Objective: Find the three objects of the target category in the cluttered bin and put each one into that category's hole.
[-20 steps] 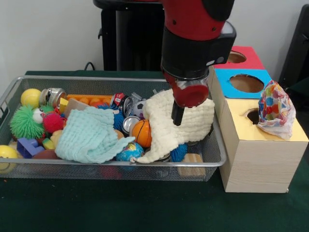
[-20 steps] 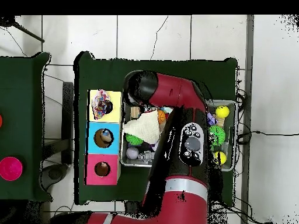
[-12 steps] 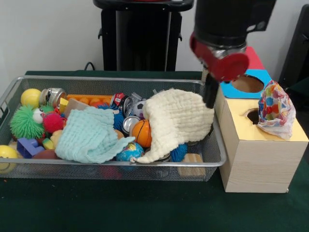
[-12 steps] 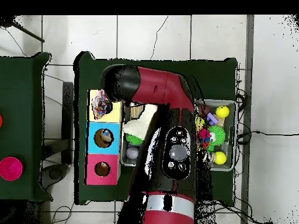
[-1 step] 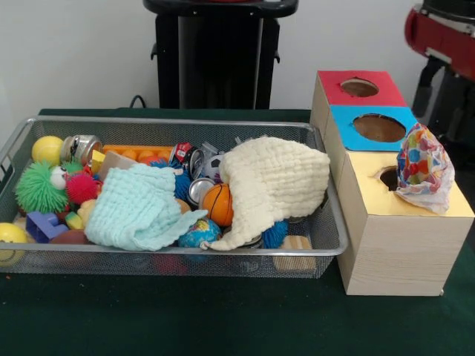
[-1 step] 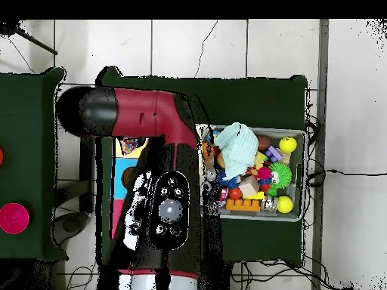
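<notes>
Arm (image 6: 155, 162) swung over the hole box (image 5: 386, 215); jaw state cannot be told.
Patterned cloth (image 5: 423, 167) only drapes the yellow hole (image 5: 387, 178) and could slide off unposted.

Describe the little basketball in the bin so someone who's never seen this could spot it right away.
Start at the wire mesh bin on the green table. Near its middle, two cloths lie over the toys: a mint one and a cream one. The basketball sits between them, tucked against the cream cloth: the only orange ball with black seams.
</notes>
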You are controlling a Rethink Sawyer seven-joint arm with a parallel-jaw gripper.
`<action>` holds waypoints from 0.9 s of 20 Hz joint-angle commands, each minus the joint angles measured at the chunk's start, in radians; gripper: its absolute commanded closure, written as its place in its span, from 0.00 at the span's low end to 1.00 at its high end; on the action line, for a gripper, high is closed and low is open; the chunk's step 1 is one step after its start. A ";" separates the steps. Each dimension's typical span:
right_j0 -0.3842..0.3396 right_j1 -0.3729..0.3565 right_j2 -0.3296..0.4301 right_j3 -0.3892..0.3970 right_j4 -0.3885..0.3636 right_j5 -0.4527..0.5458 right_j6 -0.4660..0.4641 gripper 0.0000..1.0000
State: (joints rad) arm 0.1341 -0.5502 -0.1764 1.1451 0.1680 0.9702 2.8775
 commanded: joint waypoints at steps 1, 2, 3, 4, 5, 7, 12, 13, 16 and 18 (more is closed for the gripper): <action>0.032 0.063 -0.015 0.054 0.045 0.006 0.275 0.00; 0.032 0.062 -0.013 0.067 0.055 -0.003 0.275 0.00; 0.035 0.069 -0.012 0.060 0.064 -0.003 0.278 0.00; 0.037 0.073 -0.013 0.059 0.073 0.009 0.286 0.00; 0.034 0.080 -0.002 0.055 0.101 0.011 0.304 0.00; 0.041 0.100 -0.018 0.032 0.083 -0.007 0.278 0.00; 0.051 0.130 -0.050 0.025 0.085 -0.026 0.265 0.00; 0.052 0.132 -0.054 0.029 0.083 -0.039 0.255 0.00; 0.051 0.133 -0.056 0.044 0.088 -0.058 0.236 0.00; 0.061 0.144 -0.069 0.032 0.090 -0.033 0.236 1.00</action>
State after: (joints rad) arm 0.1904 -0.4755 -0.2348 1.1415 0.2450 0.9697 2.8775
